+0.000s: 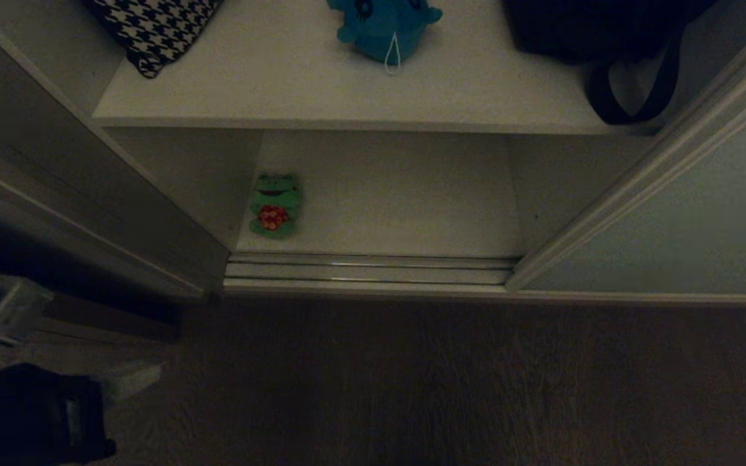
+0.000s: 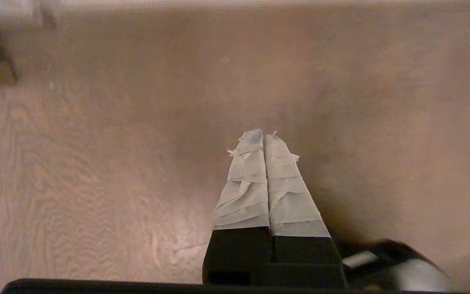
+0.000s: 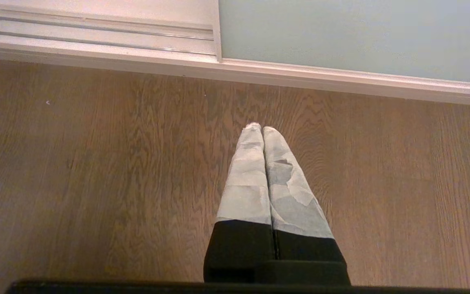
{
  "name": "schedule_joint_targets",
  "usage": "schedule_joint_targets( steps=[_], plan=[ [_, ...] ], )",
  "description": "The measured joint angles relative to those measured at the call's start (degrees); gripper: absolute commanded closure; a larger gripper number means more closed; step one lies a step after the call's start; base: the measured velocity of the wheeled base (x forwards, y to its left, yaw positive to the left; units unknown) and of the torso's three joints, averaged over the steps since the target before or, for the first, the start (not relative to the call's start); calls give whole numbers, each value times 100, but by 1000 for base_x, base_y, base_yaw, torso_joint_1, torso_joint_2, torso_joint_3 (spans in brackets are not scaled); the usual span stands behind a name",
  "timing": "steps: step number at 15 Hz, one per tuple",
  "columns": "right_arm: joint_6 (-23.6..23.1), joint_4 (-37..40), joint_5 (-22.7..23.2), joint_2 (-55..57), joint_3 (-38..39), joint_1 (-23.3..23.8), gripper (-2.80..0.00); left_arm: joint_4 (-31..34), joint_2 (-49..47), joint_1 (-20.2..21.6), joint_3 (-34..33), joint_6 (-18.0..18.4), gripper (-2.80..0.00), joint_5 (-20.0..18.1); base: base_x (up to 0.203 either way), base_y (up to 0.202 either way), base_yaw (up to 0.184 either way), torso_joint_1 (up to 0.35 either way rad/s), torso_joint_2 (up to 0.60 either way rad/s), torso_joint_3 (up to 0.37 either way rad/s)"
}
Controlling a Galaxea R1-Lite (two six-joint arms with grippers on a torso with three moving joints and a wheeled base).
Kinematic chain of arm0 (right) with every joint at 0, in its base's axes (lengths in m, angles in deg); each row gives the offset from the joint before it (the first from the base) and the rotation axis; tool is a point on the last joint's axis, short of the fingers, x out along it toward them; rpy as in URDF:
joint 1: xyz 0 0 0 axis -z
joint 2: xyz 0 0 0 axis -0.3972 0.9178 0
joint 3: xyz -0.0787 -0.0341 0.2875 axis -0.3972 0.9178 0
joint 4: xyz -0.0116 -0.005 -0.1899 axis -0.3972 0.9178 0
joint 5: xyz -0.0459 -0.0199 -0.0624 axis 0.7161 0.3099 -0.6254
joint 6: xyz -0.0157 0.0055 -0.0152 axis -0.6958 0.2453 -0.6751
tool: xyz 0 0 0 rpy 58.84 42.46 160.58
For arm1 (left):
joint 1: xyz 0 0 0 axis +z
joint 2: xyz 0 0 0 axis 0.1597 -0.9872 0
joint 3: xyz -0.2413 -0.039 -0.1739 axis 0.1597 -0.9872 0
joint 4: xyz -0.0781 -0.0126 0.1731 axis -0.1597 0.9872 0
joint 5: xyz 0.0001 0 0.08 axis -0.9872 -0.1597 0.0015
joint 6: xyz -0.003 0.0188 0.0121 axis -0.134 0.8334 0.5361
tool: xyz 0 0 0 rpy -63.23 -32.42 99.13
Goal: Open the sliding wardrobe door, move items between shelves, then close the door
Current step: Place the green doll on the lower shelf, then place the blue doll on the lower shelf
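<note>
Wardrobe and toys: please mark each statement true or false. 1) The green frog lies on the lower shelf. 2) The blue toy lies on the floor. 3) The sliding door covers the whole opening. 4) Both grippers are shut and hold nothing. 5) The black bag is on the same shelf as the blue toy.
1) True: the green frog lies on the lower shelf, near its left wall.
2) False: the blue toy lies on the upper shelf.
3) False: the sliding door stands to the right, and the shelves show.
4) True: the left gripper and the right gripper are shut and empty over the wooden floor.
5) True: the black bag lies to the right of the blue toy.
</note>
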Motion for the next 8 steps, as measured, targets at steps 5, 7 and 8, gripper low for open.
schedule_joint_targets(
  steps=[5,7,8],
  plan=[
    [0,-2,0,0,0,0,0,2165,722,-32,2499,-617,0,-318,0,0,0,0,0,0],
    [2,-2,2,0,0,0,0,2286,566,-41,3331,-719,0,-537,0,0,0,0,0,0],
    [2,-2,3,0,0,0,0,2304,405,-48,3661,-755,0,-671,0,0,0,0,0,0]
  ],
)
